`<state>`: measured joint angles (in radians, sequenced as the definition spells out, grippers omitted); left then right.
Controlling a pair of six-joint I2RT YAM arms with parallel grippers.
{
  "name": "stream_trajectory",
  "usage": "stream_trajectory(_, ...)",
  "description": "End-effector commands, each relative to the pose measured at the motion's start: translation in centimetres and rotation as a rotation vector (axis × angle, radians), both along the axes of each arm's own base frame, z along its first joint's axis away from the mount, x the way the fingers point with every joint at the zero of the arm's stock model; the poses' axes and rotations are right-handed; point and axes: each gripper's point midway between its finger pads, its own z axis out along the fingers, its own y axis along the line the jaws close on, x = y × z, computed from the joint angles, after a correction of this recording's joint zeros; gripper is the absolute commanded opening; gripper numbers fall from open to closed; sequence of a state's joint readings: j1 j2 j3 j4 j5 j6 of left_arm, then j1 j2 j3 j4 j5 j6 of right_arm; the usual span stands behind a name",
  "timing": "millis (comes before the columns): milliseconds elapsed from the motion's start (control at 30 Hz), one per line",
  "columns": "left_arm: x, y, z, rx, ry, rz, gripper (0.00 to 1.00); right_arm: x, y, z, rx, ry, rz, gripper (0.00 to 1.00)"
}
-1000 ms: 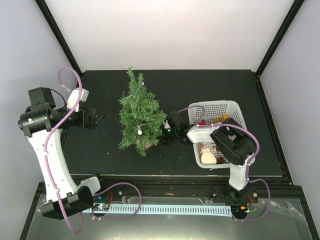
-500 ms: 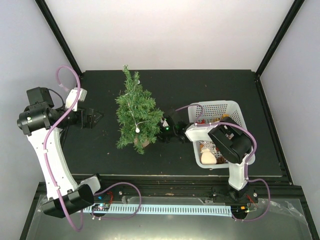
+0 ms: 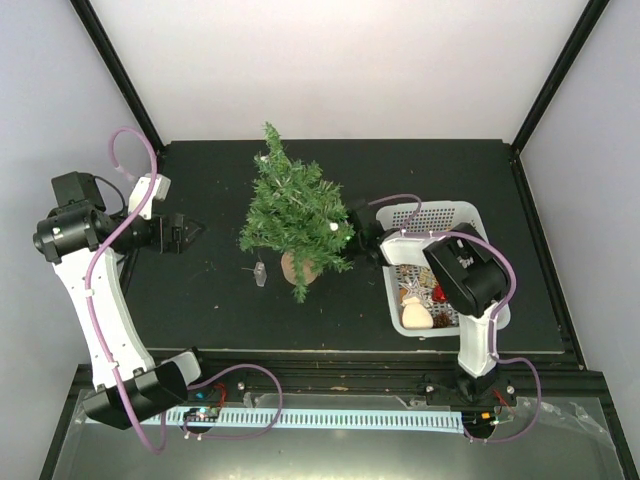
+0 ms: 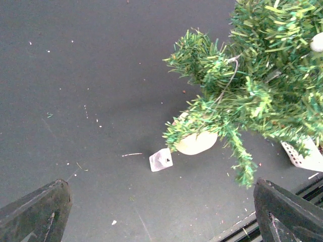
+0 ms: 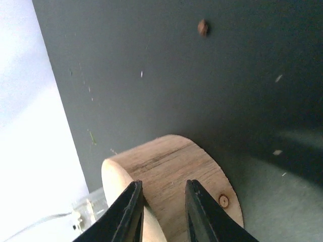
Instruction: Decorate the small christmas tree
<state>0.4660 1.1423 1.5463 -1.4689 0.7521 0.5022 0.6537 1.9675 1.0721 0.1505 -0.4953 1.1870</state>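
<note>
At the middle of the overhead view: the small christmas tree (image 3: 298, 210), all bushy dark green needles on a round tan wooden base (image 3: 300, 268), is sitting on the black table top (image 3: 200, 300), with its tip leaning toward the upper left of the frame.
Right pincer: the right gripper (image 5: 163, 184) is reaching in under the branches from the right of the frame. Its black fingers are sitting nearly together with only a slim gap, and the wooden base is showing just beyond them. Whether they are pinching the trunk, I cannot tell.
Likely reason: it looks to be steadying or turning the tree so that a barer side is facing the arms.
Left pincer: the left gripper (image 4: 161, 212) is hanging at the centre left of the overhead view, jaws spread wide with nothing between them. It is pointing at the tree, apparently waiting its turn.
Loose piece: a small clear plastic ornament (image 4: 161, 160) is lying on the table just beside the base, apart from the branches, so it is not decorating anything.
On the branches: a small white bead (image 3: 333, 228) is hanging on the tree's right side.
Supply: a white lattice plastic basket (image 3: 440, 212) is sitting right of the tree, holding more ornaments close to the right arm.
</note>
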Motion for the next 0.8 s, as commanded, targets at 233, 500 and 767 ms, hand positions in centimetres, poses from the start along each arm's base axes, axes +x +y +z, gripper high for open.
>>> stream_trajectory(233,1.0,0.4,-0.5,-0.021,-0.01,-0.021,0.98,4.0,-2.9,-0.6,-0.095,-0.041,-0.049,0.26)
stream_trajectory(500,1.5,0.4,-0.2,-0.017,-0.035,-0.046,0.99,4.9,-4.3,2.0,-0.097,-0.121,-0.058,0.28)
stream_trajectory(767,1.4,0.3,-0.5,-0.018,-0.035,-0.057,0.99,8.2,-7.2,7.9,-0.033,-0.234,-0.093,0.35)
